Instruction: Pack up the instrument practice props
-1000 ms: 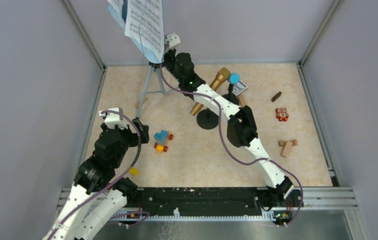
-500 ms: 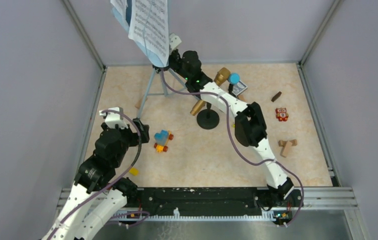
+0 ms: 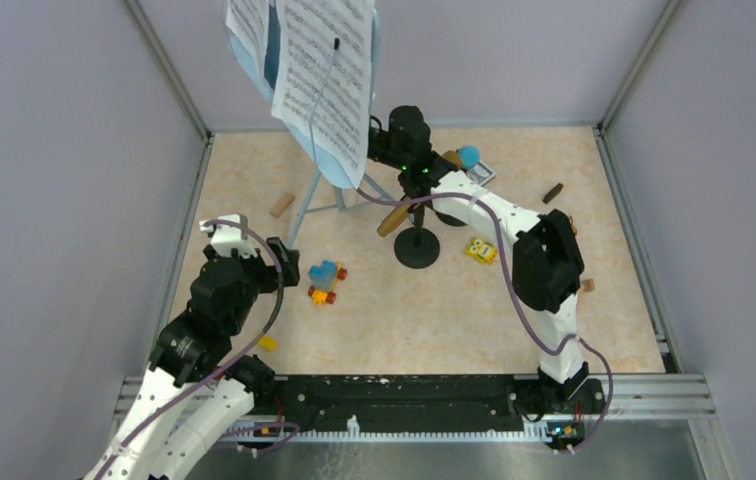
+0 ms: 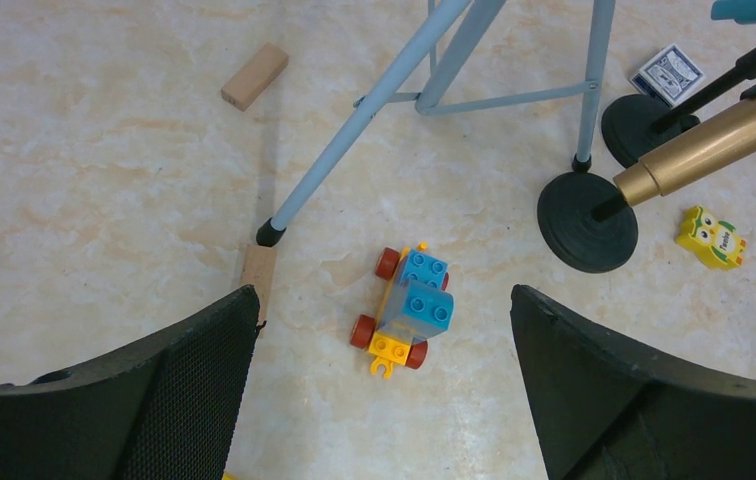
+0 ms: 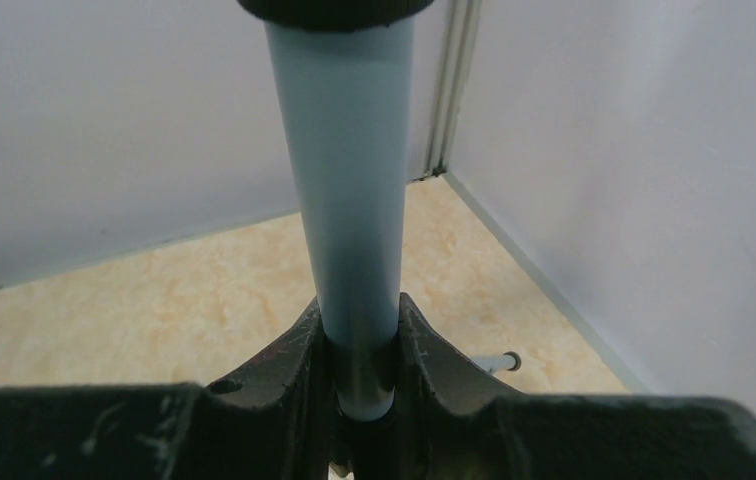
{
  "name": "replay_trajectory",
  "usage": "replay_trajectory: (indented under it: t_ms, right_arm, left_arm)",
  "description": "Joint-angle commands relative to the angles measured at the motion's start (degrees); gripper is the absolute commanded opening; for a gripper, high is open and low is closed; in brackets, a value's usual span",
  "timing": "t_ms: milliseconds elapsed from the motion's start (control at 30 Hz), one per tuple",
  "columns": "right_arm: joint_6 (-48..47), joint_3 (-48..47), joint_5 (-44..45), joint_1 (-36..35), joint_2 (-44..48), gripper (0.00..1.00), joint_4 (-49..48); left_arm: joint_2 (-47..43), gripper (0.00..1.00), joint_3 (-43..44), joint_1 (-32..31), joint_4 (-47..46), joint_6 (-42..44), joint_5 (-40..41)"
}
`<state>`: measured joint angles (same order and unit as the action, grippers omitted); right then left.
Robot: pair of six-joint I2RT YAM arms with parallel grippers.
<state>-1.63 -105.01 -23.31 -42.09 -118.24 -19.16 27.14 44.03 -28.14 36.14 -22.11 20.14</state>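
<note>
The pale-blue music rack [image 3: 254, 62] carries white sheet-music pages [image 3: 326, 80] and stands on tripod legs [image 3: 306, 205] at the back left. My right gripper [image 3: 382, 142] is shut on the rack's pole [image 5: 349, 180], whose tube sits clamped between the fingers [image 5: 306, 345]. A gold microphone [image 3: 394, 218] leans from a black round-based holder [image 3: 417, 247], partly under the right arm. The blue microphone [image 3: 468, 156] shows behind it. In the left wrist view a tripod leg [image 4: 354, 130], the gold microphone [image 4: 714, 145] and both holders [image 4: 587, 222] [image 4: 644, 125] show. My left gripper [image 4: 382, 300] hangs open above the floor.
A toy-block car [image 3: 326, 281] lies just right of the left gripper. Wooden blocks [image 3: 282, 205] [image 4: 259, 275] lie near the tripod feet. A yellow owl block [image 3: 480, 250], a card box [image 3: 481, 173] and a brown block [image 3: 553, 193] are scattered at the right. Grey walls enclose the floor.
The right gripper closed on the pole and moved toward the front, taking the rack and its pages with it; the tripod legs shifted too. The left arm has stayed still.
</note>
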Motion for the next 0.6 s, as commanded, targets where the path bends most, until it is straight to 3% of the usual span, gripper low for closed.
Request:
replay_trajectory:
  t_ms: [0,233,400,567]
  right_arm:
    - [1.9,3.5,-12.2,-0.3,7.4,0.00,7.0]
    - [-0.6,3.0,-10.2,2.1,8.5,0.00,12.7]
    - [-0.7,-5.7,-6.8,3.7,4.4,0.00,19.7]
    - [0.0,-17.4,-10.8,3.3,-1.3,0.00,25.5]
  left_arm:
    - [-0.4,0.99,-0.4,0.1,-2.8,0.9,-1.2]
    - [-0.4,0.99,-0.5,0.1,-2.7,0.9,-1.4]
    - [-0.3,0.99,-0.6,0.1,-2.8,0.9,-1.6]
    - [0.1,0.99,-0.6,0.1,-2.8,0.9,-1.6]
